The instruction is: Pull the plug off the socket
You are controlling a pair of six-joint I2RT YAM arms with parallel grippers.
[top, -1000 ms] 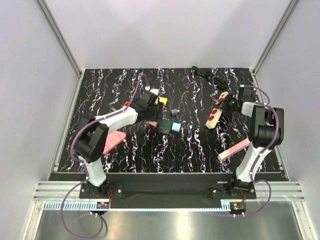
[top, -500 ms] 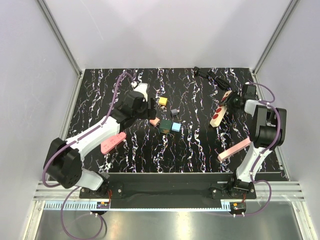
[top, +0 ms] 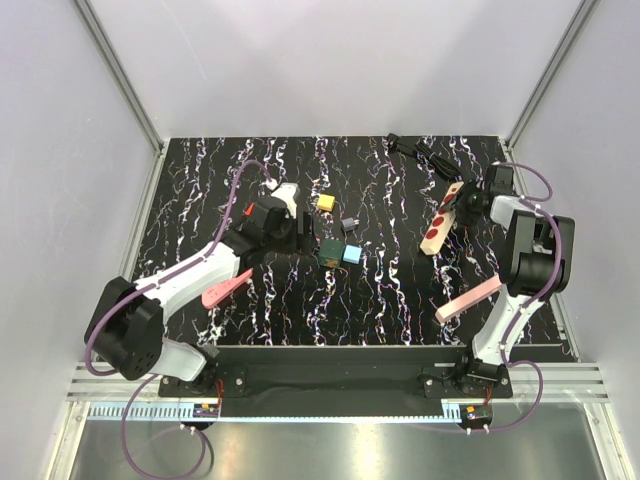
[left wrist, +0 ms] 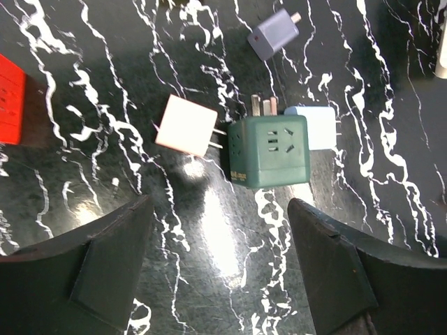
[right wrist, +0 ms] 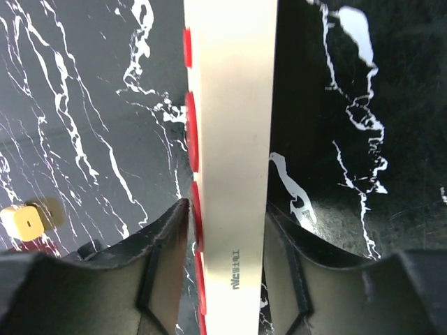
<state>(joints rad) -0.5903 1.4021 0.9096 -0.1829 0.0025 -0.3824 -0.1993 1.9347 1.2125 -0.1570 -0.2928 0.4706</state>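
The socket (top: 438, 224), a long beige strip with red round outlets (right wrist: 191, 132), lies tilted at the right. My right gripper (top: 463, 203) clamps its far end: in the right wrist view both fingers (right wrist: 167, 244) press the socket (right wrist: 234, 139), which stands on edge. A pale pink plug (left wrist: 186, 125) lies loose on the mat, prongs pointing at a green cube adapter (left wrist: 269, 150) (top: 328, 254). My left gripper (top: 298, 232) (left wrist: 220, 209) hovers just near of them, open and holding nothing.
A light blue plug (left wrist: 314, 127) sits against the green cube, a grey adapter (left wrist: 272, 35) beyond it. A yellow cube (top: 325, 202), a black cable (top: 415, 152), pink bars (top: 468, 300) (top: 225, 285) and a red block (left wrist: 10, 105) lie around.
My left arm has swung back from the cluster of cubes and its jaws have spread wider. The right gripper has shifted the socket's far end a little further back and to the right.
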